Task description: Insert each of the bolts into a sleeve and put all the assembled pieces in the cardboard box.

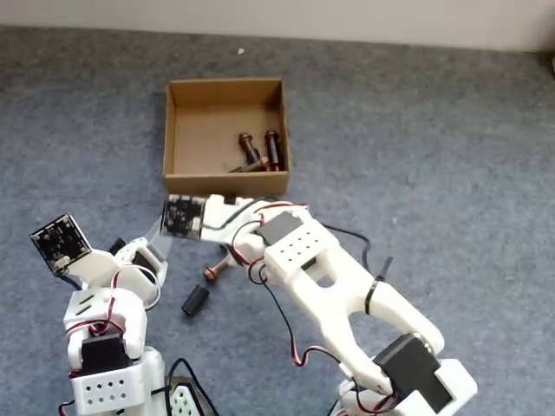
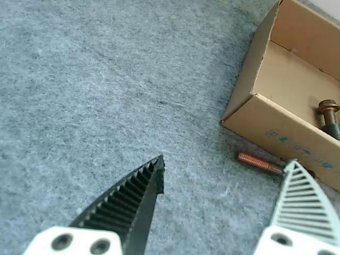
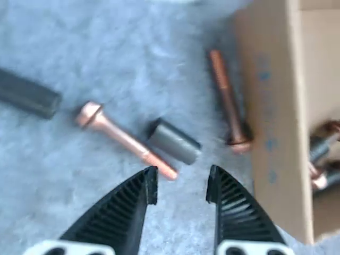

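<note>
Cardboard box (image 1: 225,184): toward the carpeted table's (image 1: 434,130) far edge, holding what look like three assembled pieces (image 1: 260,152)
Loose bolt (image 3: 228,101): along the box's near wall
Second bolt (image 3: 125,139): just beside a grey sleeve (image 3: 174,141); black sleeve (image 3: 26,94) nearby
Left gripper (image 2: 227,159): jaws wide, empty
Right gripper (image 3: 181,170): jaws apart, empty, above the grey sleeve

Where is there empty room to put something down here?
The carpet right of the cardboard box is bare, and so is the carpet left of it. The box's left half is free too; assembled pieces lie at its right. It is crowded between the box and the arms: bolts, sleeves and the right gripper.
</note>
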Robot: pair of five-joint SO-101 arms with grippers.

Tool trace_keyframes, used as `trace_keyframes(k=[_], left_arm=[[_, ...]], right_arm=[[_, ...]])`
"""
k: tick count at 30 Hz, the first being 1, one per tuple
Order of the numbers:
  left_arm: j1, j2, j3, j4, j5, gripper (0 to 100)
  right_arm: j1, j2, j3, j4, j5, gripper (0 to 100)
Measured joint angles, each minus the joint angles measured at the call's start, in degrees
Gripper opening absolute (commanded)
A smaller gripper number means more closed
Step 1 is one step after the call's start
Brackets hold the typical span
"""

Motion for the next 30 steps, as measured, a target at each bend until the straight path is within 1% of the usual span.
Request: trace_keyframes(k=[4,7,10,13,16,20,27,30], left_arm=[[-1.14,0.00,0.00,0.00,0.00,34],[-5.80,0.00,0.00,0.00,0.00,34],[-10.81,0.00,0.00,0.00,0.00,34],[-13.45,0.00,0.00,0.00,0.00,34],[-14.07,0.00,0.00,0.00,0.00,34],[-14.07,0.00,0.00,0.00,0.00,34],[-14.07,0.00,0.00,0.00,0.00,34],[-14.07,0.00,0.00,0.00,0.00,34]], right_arm=[[-1.41,0.00,0.00,1.23,3.87,14.9],[-1.67,2.02,-3.25,2.11,4.57,14.9],[-1.85,7.47,-8.53,4.40,4.57,14.9],[-1.85,13.71,-15.47,7.38,4.75,14.9],[-1.85,18.81,-21.71,10.37,5.19,14.9],[-1.76,24.44,-26.64,12.84,8.62,14.9],[-0.53,27.25,-28.13,13.19,9.23,14.9],[0.00,27.25,-28.13,15.47,9.23,14.9]])
